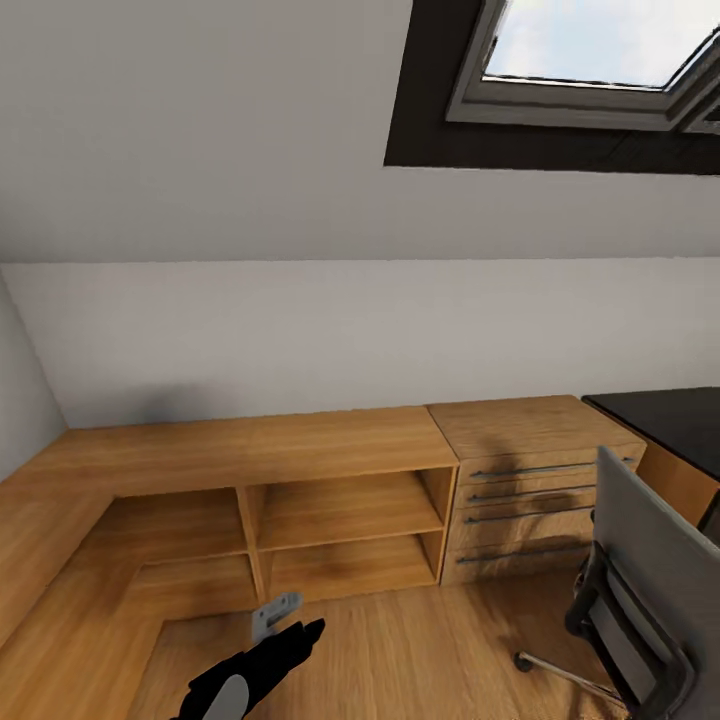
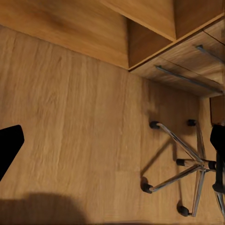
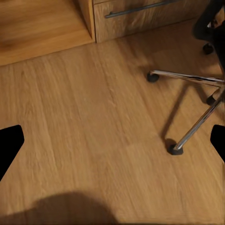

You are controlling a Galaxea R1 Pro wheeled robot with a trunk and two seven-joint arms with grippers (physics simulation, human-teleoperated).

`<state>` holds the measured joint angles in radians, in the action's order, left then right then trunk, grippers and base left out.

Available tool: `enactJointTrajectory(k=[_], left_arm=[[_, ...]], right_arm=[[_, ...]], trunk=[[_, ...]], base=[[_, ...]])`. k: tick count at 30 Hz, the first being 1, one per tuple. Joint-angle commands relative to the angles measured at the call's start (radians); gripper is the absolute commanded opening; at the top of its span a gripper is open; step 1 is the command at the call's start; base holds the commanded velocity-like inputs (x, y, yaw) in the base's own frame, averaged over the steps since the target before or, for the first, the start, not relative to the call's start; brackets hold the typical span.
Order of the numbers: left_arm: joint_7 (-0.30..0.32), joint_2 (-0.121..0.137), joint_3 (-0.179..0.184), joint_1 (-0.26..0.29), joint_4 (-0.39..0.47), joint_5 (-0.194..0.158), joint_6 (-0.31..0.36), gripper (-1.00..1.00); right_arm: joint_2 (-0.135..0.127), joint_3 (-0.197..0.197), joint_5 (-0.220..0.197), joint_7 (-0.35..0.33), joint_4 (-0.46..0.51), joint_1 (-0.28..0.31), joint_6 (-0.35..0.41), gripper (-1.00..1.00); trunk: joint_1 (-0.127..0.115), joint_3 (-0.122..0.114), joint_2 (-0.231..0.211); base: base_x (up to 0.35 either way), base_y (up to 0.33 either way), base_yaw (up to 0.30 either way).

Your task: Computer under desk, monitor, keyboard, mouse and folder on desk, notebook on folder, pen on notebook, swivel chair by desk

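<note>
Swivel chair [image 1: 640,590] stands off the desk [image 1: 670,420] by the drawer unit [image 1: 540,490], not yet tucked in, while both grippers' fingers sit spread, holding nothing

- A low light-wood open shelf unit [image 1: 340,500] with bare compartments stands against the white wall [image 1: 300,330].
- Just beside it, touching, a light-wood drawer unit [image 1: 530,480] carries four long metal bar handles [image 1: 540,467].
- A dark-framed skylight window [image 1: 590,70] sits in the sloped white ceiling.
- Light-wood plank floor [image 2: 84,126] runs beneath.
</note>
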<state>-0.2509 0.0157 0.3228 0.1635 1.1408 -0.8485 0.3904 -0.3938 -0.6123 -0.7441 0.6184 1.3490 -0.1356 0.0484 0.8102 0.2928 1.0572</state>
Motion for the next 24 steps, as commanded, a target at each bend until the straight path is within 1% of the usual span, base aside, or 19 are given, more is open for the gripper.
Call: enactJointTrajectory(k=[1,15,24], left_arm=[[-0.01,0.001,0.003,0.001,0.002,-0.011,0.001,1.0],[-0.009,0.001,0.002,0.001,0.002,-0.012,0.001,1.0],[-0.009,0.001,0.002,0.001,0.002,-0.012,0.001,1.0]], right_arm=[[-0.001,-0.001,-0.003,0.006,0.002,0.001,0.005,1.0],[0.0,-0.001,-0.003,-0.012,-0.003,0.001,0.005,1.0],[0.0,-0.001,-0.004,-0.017,-0.005,0.001,0.005,1.0]], trunk=[[0.0,0.001,0.001],[0.0,0.001,0.001],[0.0,0.001,0.001]], base=[[0.015,0.051,-0.299],[0.003,0.023,-0.299],[0.0,0.228,-0.299]])
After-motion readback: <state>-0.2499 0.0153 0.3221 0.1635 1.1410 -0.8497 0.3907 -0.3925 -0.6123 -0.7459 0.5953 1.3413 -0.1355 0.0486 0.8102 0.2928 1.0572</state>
